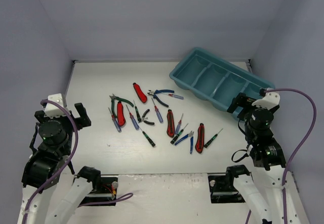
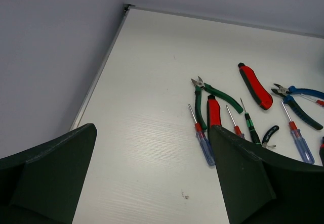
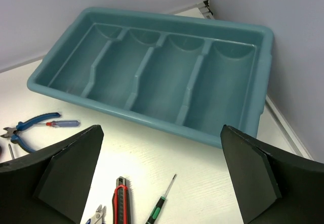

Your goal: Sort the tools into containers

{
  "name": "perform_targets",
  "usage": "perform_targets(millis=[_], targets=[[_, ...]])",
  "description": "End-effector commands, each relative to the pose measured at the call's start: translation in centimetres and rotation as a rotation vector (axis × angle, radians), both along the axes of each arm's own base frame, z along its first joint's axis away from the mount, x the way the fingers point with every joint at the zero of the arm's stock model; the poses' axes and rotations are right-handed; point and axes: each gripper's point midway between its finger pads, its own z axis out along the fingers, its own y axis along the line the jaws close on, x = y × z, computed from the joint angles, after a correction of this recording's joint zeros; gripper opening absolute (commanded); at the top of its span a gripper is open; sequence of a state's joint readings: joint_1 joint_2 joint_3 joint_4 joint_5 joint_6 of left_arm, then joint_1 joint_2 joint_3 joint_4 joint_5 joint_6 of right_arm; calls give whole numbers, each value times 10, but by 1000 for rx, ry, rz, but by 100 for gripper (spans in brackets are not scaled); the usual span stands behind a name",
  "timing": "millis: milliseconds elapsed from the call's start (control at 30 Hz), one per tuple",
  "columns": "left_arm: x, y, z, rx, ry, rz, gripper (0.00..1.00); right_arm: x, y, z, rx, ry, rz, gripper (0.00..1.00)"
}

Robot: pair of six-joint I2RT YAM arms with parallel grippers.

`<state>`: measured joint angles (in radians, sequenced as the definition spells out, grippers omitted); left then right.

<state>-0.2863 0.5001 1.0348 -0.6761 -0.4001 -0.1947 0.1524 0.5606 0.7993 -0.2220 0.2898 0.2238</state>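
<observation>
Several tools lie loose mid-table: red-handled utility knives (image 1: 139, 92) (image 1: 170, 123), green-handled pliers (image 1: 117, 101), blue-handled pliers (image 1: 161, 95) and thin screwdrivers (image 1: 148, 138). The teal tray (image 1: 178, 76) with four compartments stands at the back right; its compartments show only bare plastic in the right wrist view (image 3: 126, 114). My left gripper (image 1: 63, 113) is open and empty, left of the tools (image 2: 152, 183). My right gripper (image 1: 250, 103) is open and empty just in front of the tray (image 3: 159, 183). A knife (image 3: 120, 204) and a green screwdriver (image 3: 161, 209) lie below it.
Grey walls enclose the table at the back and both sides. The table's left edge strip (image 2: 98, 77) runs beside the left gripper. The tray's right end sits close to the right wall (image 3: 298, 57).
</observation>
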Motion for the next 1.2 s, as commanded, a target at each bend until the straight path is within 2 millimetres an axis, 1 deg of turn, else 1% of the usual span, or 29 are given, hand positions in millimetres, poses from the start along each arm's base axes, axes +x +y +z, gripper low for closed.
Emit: perform_targets(millis=[0,33,100,167,233,267,333,367,400,500,633,733,767,833,900,1000,1100,1167], targets=[[8,-3,4,-19,-7,4,92,9,2,12,46,-25,-22,100],[7,-4,3,-24,-3,2,92,11,7,11,54,-17,7,100],[7,-5,4,-32,-2,0,92,14,11,10,111,-9,2,100],[6,-3,6,-34,-9,7,92,18,15,2,181,24,-19,100],[5,-1,8,-35,-15,22,92,20,20,-7,197,74,-11,100],[5,0,9,-36,-17,24,92,22,23,-17,216,111,-12,100],[5,-1,10,-39,-18,24,92,23,29,-42,264,211,-27,100],[6,-1,11,-41,-18,23,92,22,32,-60,281,283,-42,100],[6,-1,12,-42,-20,22,92,21,34,-71,292,329,-55,100],[3,2,15,-46,-32,40,92,15,48,-91,333,405,-75,100],[2,5,18,-52,-40,56,92,-8,55,-128,372,519,-174,99],[1,4,18,-57,-39,51,92,-21,61,-162,431,604,-221,95],[1,4,18,-57,-41,54,92,-26,62,-174,439,639,-244,92],[-1,6,20,-62,-52,61,92,-32,61,-192,443,691,-283,86],[-2,6,22,-65,-59,62,92,-36,60,-205,442,726,-323,81],[-3,5,24,-66,-64,55,92,-41,55,-222,424,765,-372,71],[-3,5,25,-68,-63,51,92,-40,59,-235,443,786,-377,67],[-3,4,25,-71,-65,49,92,-43,64,-247,463,818,-371,64]])
